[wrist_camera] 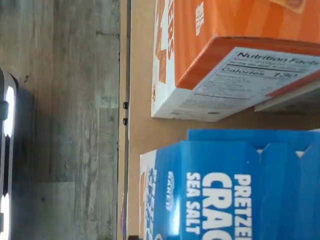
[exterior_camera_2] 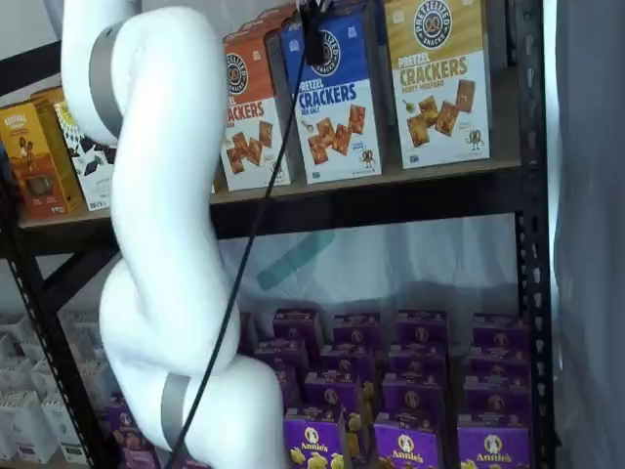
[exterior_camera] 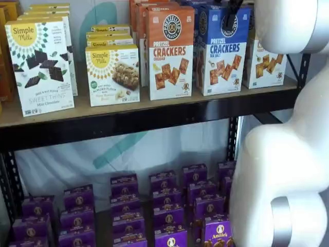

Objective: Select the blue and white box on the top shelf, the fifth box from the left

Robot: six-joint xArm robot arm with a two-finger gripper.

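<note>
One tall blue-and-white cardboard box (exterior_camera: pixel 222 50) of sea-salt pretzel crackers stands upright on the light-tan wooden top shelf (exterior_camera: pixel 77 109), just right of the orange-topped cheddar cracker box (exterior_camera: pixel 170 51) and left of the yellow-topped cracker box (exterior_camera_2: pixel 437 78). It looks light and stiff but crushable, with smooth printed faces, so its narrow upper sides seem the place to pinch. The two-finger gripper (exterior_camera_2: pixel 314 24) hangs at its top edge, jaws apparently spread wide, with tight room between neighbours.

Top shelf (exterior_camera: pixel 154 119) w/ upright boxes, incl. blue and white box (exterior_camera: pixel 222 51).
</note>
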